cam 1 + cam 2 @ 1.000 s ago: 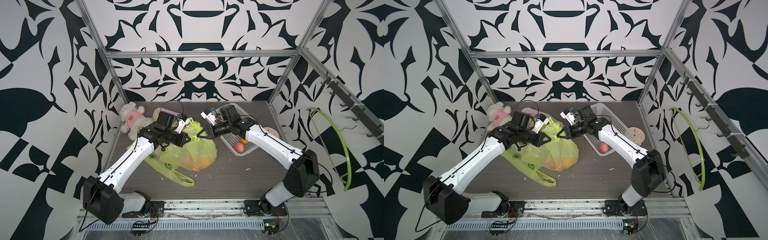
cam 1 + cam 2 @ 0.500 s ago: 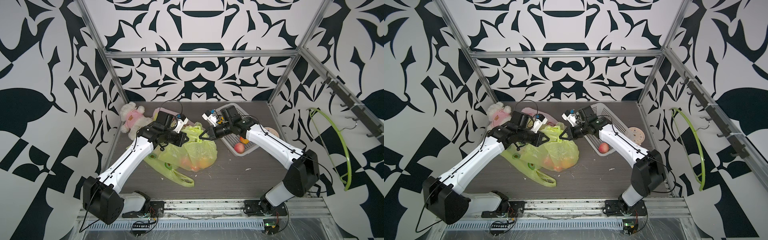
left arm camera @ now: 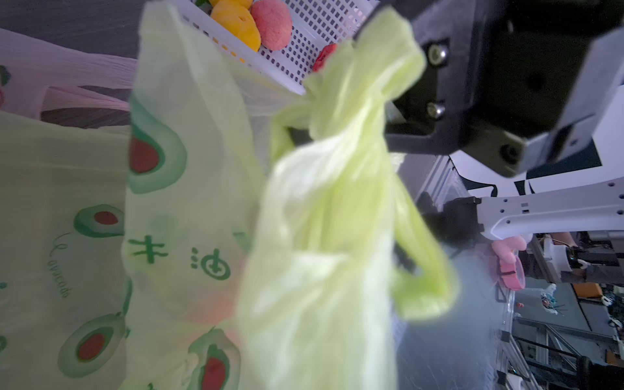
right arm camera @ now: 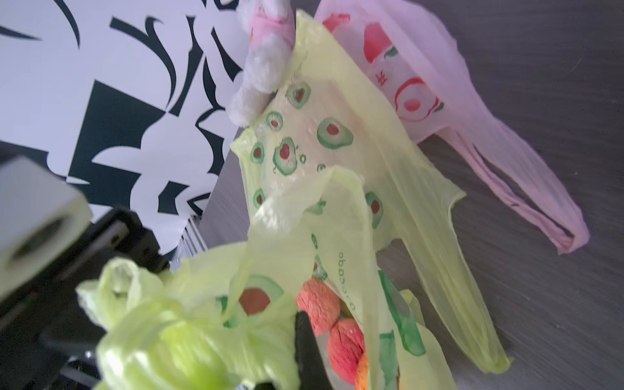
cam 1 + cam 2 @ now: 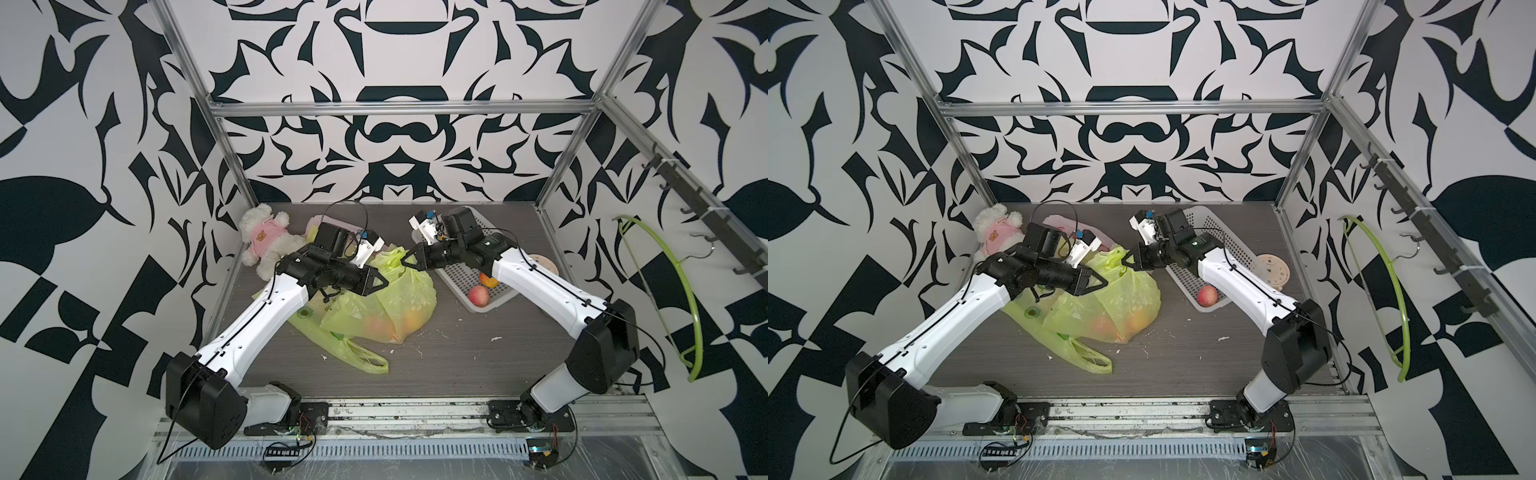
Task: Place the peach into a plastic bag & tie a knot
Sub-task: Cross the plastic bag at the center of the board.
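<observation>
- The peach (image 4: 317, 305) lies inside the green plastic bag (image 5: 399, 299), which slumps on the desk (image 5: 457, 365). I judge loading done.
- My left gripper (image 5: 384, 282) and right gripper (image 5: 406, 261) are each pressed together, pinching bunched plastic at the bag's mouth.
- Knot-tying is in hand. Next I'd cross the two bunches and thread one through, without losing either pinch.

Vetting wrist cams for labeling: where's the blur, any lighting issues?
Left wrist view: green bag handles near the lens are out of focus, the white basket behind is sharper. Right wrist view: near bag bundle blurred, pink bag on the table crisp. Both top views: sharp, evenly lit, no glare.
</observation>
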Tool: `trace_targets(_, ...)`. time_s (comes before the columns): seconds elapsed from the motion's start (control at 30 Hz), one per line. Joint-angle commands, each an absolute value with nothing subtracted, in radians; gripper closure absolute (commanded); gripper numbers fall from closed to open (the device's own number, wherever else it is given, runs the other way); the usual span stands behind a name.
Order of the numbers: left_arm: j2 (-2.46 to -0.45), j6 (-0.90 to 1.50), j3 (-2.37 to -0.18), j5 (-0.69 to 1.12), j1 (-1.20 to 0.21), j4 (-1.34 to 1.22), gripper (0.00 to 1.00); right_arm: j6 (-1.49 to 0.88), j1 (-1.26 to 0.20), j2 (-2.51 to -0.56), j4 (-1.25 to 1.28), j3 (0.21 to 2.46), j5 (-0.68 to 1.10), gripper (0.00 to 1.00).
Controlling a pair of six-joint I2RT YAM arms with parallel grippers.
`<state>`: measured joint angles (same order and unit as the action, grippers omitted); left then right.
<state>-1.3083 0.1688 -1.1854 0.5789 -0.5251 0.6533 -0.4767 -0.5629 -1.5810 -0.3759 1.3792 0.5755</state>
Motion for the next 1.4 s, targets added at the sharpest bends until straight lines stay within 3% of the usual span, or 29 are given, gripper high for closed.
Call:
trace_targets(0.0,-1.289,0.220,-1.155,0.605,-0.546,0.588,1.00,-0.603,-0.584,-1.572,-0.153,1.379,0.500,1.00)
trace_targets(0.33,-1.243,0.365,-1.049,0.591,-0.560,0.314,1.00,-1.030,-0.611,-1.602,0.581,1.164,0.505,1.00)
trace_targets(0.77,-1.183,0.434,-0.916,0.487,-0.563,0.181,1.00,-1.511,-0.608,-1.774,1.148,1.161,0.637,1.00)
trace_targets(1.2,-1.138,0.494,-0.836,0.450,-0.471,0.147,1.00,-1.618,-0.577,-1.763,1.257,1.157,0.716,1.00)
trace_targets(1.37,-1.155,0.494,-0.858,0.428,-0.471,0.174,0.89,-1.632,-0.576,-1.776,1.256,1.175,0.762,1.00)
